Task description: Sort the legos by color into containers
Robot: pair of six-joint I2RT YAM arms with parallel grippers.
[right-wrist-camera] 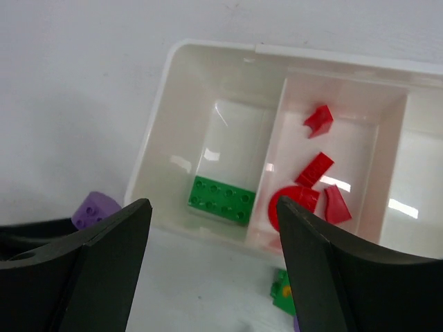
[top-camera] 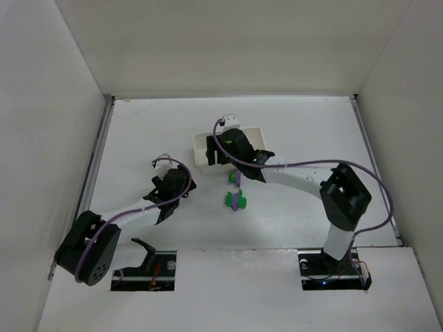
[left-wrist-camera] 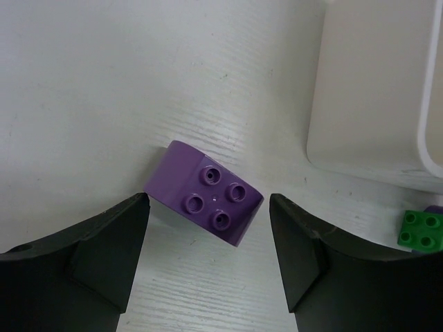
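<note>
Tray [right-wrist-camera: 166, 117] holds bricks [right-wrist-camera: 221, 199]; loose bricks [top-camera: 236, 199] before tray.

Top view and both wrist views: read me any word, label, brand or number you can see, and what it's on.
None: no word, number or logo reads in any view.
The white tray, purple brick, green brick and red pieces are plain.
Anything on the arm bases is too small to tell.
</note>
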